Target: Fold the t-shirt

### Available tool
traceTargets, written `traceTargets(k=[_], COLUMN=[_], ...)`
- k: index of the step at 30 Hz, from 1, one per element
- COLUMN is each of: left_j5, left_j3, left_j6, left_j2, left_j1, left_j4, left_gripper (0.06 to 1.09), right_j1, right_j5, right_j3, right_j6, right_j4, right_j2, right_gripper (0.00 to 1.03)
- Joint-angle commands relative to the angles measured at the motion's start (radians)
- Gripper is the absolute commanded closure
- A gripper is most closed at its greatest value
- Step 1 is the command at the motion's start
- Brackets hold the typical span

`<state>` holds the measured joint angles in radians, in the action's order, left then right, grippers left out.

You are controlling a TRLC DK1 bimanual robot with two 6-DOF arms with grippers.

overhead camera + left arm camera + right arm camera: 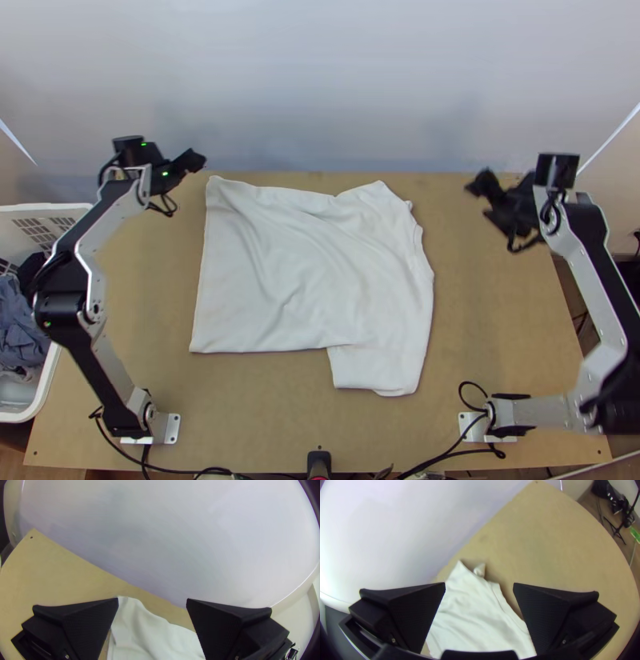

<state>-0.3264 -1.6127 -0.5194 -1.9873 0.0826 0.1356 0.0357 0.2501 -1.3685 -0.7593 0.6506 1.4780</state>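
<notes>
Plainly, we have the white t-shirt (304,272) spread out on the wooden table (264,416), with soft creases running across its middle. We see a long, straight edge toward the left arm's side and the neckline toward the right arm's side. One sleeve (376,370) juts toward the table's near edge, while the cloth on the opposite side comes to a point near the far edge, with a small bit poking up just beside it. Up at the far left, we find the left claw (197,162) above the table, near the shirt's far corner. From its wrist view, we can tell that the left claw (152,599) is wide open, its two black fingers well apart and nothing held. Across from it, we have the right claw (478,200) at the far right, apart from the shirt in the top view. It is wide open and empty too, as we see from its own wrist. Beside the table, past the left arm, we spot a white basket (48,210) holding dark clothes (20,324), and behind the far edge stands a pale wall (320,88).
</notes>
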Motion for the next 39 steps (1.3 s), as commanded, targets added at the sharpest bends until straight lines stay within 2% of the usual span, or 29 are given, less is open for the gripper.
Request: traceTargets(k=[1, 3, 5, 11, 17, 19, 22, 24, 26, 28, 30, 33, 36, 39], left_j5=[-0.054, -0.071, -0.069, -0.068, -0.056, -0.043, -0.034, -0.031, -0.025, -0.016, -0.011, -0.011, -0.011, -0.011], left_j3=[0.057, 0.077, 0.109, 0.277, 0.389, 0.433, 0.484, 0.505, 0.517, 0.522, 0.524, 0.524, 0.527, 0.544], left_j6=[0.005, 0.032, 0.071, 0.114, 0.121, 0.122, 0.122, 0.122, 0.119, 0.121, 0.121, 0.127, 0.134, 0.139], left_j2=[0.137, 0.191, 0.242, 0.461, 0.624, 0.671, 0.736, 0.775, 0.805, 0.825, 0.84, 0.864, 0.881, 0.903], left_j1=[0.016, 0.008, 0.005, 0.005, 0.005, 0.011, 0.014, 0.014, 0.014, 0.016, 0.025, 0.043, 0.062, 0.074], left_j4=[0.148, 0.231, 0.3, 0.332, 0.392, 0.398, 0.414, 0.426, 0.43, 0.447, 0.46, 0.48, 0.504, 0.506], left_gripper=[0.1, 0.1, 0.1, 0.1, 0.1, 0.1, 0.1, 0.1, 0.1, 0.1, 0.1, 0.1, 0.1, 0.1], right_j1=[-0.003, -0.003, -0.013, -0.068, -0.195, -0.191, -0.223, -0.249, -0.253, -0.277, -0.3, -0.295, -0.23, -0.212], right_j5=[0.118, 0.156, 0.156, 0.147, 0.143, 0.144, 0.146, 0.146, 0.146, 0.146, 0.147, 0.202, 0.273, 0.288], right_j3=[0.144, 0.16, 0.195, 0.477, 0.655, 0.669, 0.724, 0.763, 0.793, 0.81, 0.819, 0.827, 0.841, 0.833], right_j6=[-0.02, -0.003, 0.071, 0.103, 0.126, 0.147, 0.158, 0.161, 0.169, 0.19, 0.192, 0.201, 0.244, 0.272], right_j4=[0.368, 0.601, 0.794, 0.791, 0.753, 0.719, 0.607, 0.523, 0.442, 0.396, 0.35, 0.325, 0.304, 0.296], right_j2=[-0.232, -0.249, -0.259, -0.502, -0.571, -0.573, -0.568, -0.579, -0.584, -0.584, -0.568, -0.505, -0.43, -0.381], right_gripper=[0.08, 0.08, 0.08, 0.08, 0.1, 0.16, 0.18, 0.36, 0.48, 0.51, 0.59, 0.59, 0.59, 0.59])
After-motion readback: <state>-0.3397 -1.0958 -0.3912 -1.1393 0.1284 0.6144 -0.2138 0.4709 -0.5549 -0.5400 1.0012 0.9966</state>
